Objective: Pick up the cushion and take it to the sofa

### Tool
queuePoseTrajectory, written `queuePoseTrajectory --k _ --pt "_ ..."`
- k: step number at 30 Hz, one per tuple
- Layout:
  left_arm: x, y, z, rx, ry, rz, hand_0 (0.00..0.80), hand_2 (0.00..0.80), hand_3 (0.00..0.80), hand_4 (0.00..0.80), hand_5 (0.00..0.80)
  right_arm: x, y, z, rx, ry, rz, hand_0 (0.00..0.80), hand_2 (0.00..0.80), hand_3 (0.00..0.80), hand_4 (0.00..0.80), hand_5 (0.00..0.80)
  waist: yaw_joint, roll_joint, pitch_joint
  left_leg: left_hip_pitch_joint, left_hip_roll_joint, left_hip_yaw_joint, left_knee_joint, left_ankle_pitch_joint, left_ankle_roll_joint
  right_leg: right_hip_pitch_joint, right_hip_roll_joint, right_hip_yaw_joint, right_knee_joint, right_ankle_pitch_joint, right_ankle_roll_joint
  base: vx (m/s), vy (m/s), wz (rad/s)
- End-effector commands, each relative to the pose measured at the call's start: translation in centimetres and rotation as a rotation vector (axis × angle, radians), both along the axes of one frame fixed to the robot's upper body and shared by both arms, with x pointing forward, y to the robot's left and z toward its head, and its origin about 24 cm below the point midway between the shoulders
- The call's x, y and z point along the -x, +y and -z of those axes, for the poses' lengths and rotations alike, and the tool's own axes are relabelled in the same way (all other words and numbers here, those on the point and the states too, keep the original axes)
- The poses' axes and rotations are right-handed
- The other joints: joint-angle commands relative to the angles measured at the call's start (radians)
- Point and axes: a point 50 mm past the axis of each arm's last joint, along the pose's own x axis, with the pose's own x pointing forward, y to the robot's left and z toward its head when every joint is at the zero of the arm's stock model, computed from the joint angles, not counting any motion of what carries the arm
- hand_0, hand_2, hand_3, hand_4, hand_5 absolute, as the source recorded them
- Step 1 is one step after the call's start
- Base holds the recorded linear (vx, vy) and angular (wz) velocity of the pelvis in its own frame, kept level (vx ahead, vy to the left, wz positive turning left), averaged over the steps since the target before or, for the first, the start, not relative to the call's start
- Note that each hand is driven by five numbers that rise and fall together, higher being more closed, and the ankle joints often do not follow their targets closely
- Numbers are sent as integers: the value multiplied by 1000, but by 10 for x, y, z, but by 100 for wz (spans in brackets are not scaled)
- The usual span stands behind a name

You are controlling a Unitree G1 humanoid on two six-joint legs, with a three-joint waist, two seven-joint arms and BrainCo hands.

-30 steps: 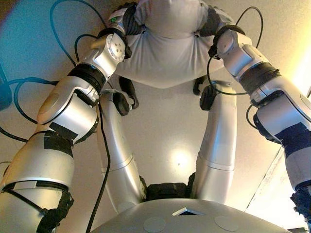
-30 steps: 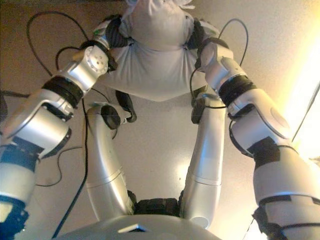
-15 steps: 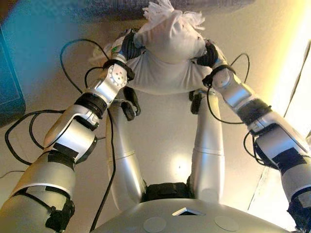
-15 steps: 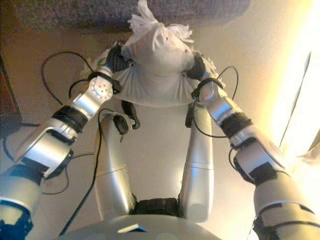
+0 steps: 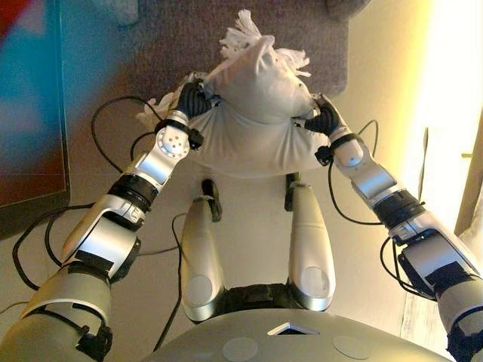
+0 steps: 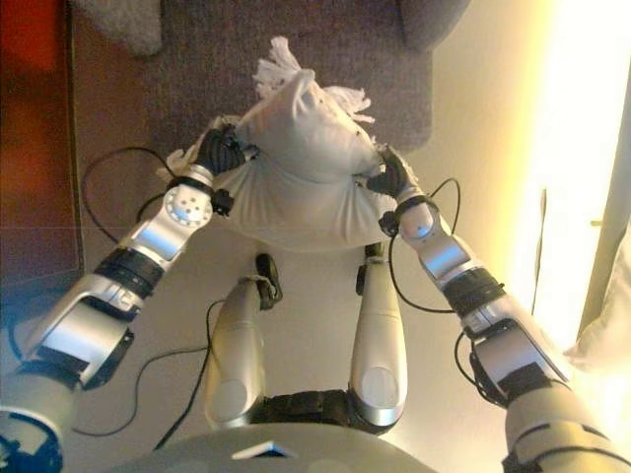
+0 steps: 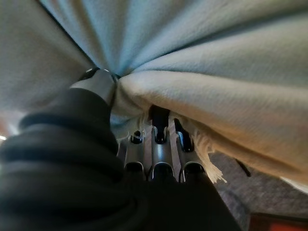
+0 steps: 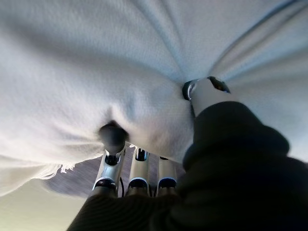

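Observation:
A white cushion (image 5: pixel 256 113) with tassel fringe at its corners hangs in the air between my two hands. My left hand (image 5: pixel 190 99) grips its left edge and my right hand (image 5: pixel 323 119) grips its right edge. The left wrist view shows my fingers (image 7: pixel 156 144) and thumb pinching the cushion (image 7: pixel 202 72) cloth. The right wrist view shows my fingers (image 8: pixel 137 175) curled into the cushion (image 8: pixel 96 62) too. A grey sofa (image 5: pixel 173 38) lies past the cushion, at the far side of both eye views.
A dark flat panel with a red and blue face (image 5: pixel 30 105) stands at the left. Bright light falls on the floor at the right, by a pale curtain edge (image 6: pixel 611 325). Beige floor (image 5: pixel 249 226) lies below the cushion.
The camera has tilted up, so the grey sofa and left panel have come further into view. My arms have moved up, lifting the cushion higher.

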Motion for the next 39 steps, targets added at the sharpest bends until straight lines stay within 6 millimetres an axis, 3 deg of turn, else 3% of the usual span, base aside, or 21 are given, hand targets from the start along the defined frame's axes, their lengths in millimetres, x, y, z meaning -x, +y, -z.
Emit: queuePoseTrajectory --k 1,3,8,10,11,15,25,29,32,34,36,39 --pt "8 -8 -9 153 -75 50 800 800 800 800 800 2 19 -21 -88 -57 -109 800 800 800 800 800 49 5 -162 17 -50 -110 -194 147 11 137 -22 -6 -153 8 23 107 121 -51" --pt "11 -7 -7 176 -67 54 800 800 800 800 800 3 17 -18 -97 -43 -109 800 800 800 800 800 53 9 -188 66 -53 -85 -237 155 17 183 -29 -24 -184 14 26 124 96 -63" --pt "28 -14 22 187 18 92 800 800 800 800 800 26 -5 23 -131 47 -63 800 800 800 800 800 43 4 -266 210 -52 2 -282 137 27 348 -64 -90 -270 31 34 216 14 7" --pt "39 -17 37 168 67 114 800 800 800 800 800 41 -17 43 -141 102 -43 800 800 800 800 800 35 4 -310 294 -47 76 -335 137 29 435 -79 -142 -334 53 43 317 6 35" --pt "43 -17 43 159 90 122 800 800 800 800 800 46 -20 50 -138 126 -36 800 800 800 800 800 34 6 -327 335 -48 93 -367 140 32 470 -81 -153 -360 61 47 338 40 44" --pt "55 -6 61 158 170 118 800 800 800 800 800 60 -28 73 -111 234 -24 800 800 800 800 800 43 15 -395 459 -67 97 -487 151 51 552 -75 -151 -405 69 60 275 78 13" --pt "66 2 71 171 233 142 800 800 800 800 800 71 -29 87 -163 302 5 800 800 800 800 800 54 6 -459 570 -100 110 -517 111 81 632 -91 -138 -404 90 67 123 62 -6" --pt "63 4 70 150 243 154 800 800 800 800 800 71 -30 90 -178 318 22 800 800 800 800 800 50 3 -463 572 -117 104 -505 96 107 607 -102 -99 -285 124 65 25 81 -3" --pt "61 5 70 161 251 165 800 800 800 800 800 71 -31 93 -192 324 53 800 800 800 800 800 36 20 -449 579 -116 92 -492 87 129 519 -72 -46 -54 163 42 25 127 7" --pt "59 3 70 207 260 179 800 800 800 800 800 72 -32 95 -194 326 67 800 800 800 800 800 16 31 -437 596 -116 83 -491 83 135 459 -17 1 43 174 29 76 98 16" --pt "58 -1 70 239 263 185 800 800 800 800 800 74 -34 99 -190 332 80 800 800 800 800 800 -3 24 -433 618 -134 75 -488 71 138 434 21 16 17 193 29 166 24 16" --pt "57 -6 71 242 266 187 800 800 800 800 800 77 -40 104 -191 341 89 800 800 800 800 800 -34 -2 -432 659 -164 78 -471 36 140 421 40 20 -147 214 39 281 -79 28"
